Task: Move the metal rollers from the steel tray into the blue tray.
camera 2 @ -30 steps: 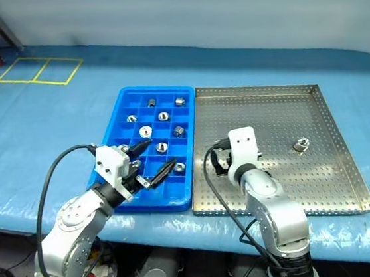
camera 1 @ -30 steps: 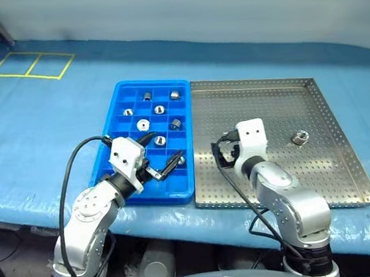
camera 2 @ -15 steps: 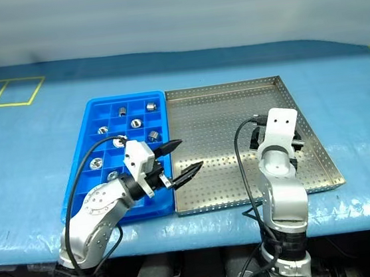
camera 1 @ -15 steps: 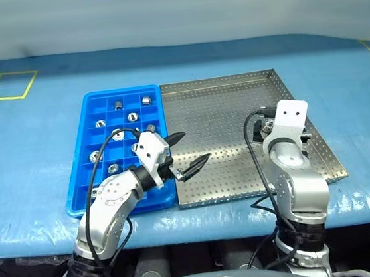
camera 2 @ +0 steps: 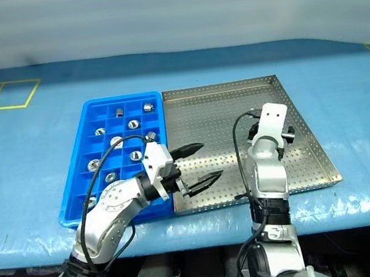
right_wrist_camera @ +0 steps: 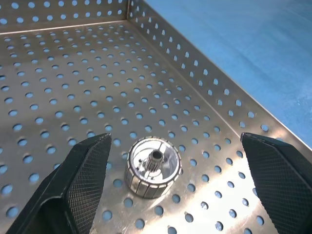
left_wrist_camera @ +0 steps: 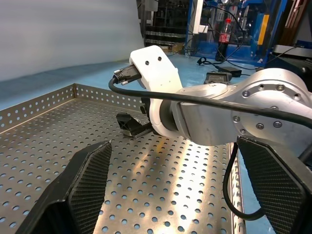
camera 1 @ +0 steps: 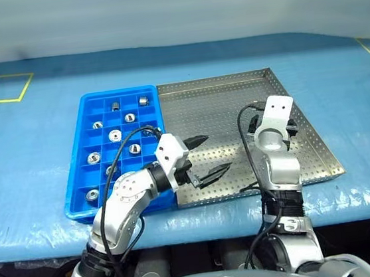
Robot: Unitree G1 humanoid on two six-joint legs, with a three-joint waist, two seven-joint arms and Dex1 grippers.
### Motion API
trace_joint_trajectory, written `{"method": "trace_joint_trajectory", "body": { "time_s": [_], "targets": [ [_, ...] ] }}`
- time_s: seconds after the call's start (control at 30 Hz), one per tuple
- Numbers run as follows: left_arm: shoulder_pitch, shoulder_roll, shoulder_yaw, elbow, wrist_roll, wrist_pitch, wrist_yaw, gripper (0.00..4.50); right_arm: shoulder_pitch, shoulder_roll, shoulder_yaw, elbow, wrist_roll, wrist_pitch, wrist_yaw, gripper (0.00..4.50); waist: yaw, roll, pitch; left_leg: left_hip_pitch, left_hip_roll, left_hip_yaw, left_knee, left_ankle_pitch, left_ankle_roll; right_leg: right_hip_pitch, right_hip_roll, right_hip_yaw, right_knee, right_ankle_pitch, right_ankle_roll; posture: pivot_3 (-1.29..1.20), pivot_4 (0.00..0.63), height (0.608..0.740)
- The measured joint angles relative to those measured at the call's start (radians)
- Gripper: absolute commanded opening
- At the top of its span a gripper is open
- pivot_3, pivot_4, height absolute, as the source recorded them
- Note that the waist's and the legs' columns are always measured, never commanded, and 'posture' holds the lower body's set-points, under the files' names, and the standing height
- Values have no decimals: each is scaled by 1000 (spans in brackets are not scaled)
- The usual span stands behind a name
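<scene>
A: We see the steel tray lying on the blue-covered bench, with the blue tray just beside it on the left, long edges side by side

B: And the metal rollers? We count several sitting one to a compartment in the blue tray, scattered over its grid

A: One roller remains on the perforated floor of the steel tray, near the rim at the right-hand side. In the right wrist view it stands on its end with the central hole facing up, between the two black fingers of the right hand, touching neither

B: So the right hand is spread wide and empty, poised around that roller without contact

A: Yes. From the head views the white wrist housing covers the roller, so we cannot place it more closely there

B: The left hand?

A: It hovers over the near left part of the steel tray, just past the blue tray's edge, pointing across toward the right arm. Its fingers are spread wide apart with nothing between them
</scene>
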Motion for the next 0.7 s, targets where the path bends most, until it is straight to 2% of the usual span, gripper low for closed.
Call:
{"method": "trace_joint_trajectory", "body": {
  "time_s": [0.33, 0.7],
  "targets": [
    [14, -5, -10, 0, -1, 0, 0, 4500, -131, -31, -125, 251, 91, -147, -49, 4484, -2, 0, 0, 0, 0, 1, -1, 0, 0, 0, 0, 0, 0, 1, 0, 108, 150, 740],
    [39, -5, -14, -5, 0, 0, 8, 4500, -172, -57, -148, 393, 153, -180, -61, 4484, 5, 0, 0, 0, 0, 1, -1, 0, 0, 0, 0, 1, 0, 1, 0, 135, 150, 740]
  ]
}}
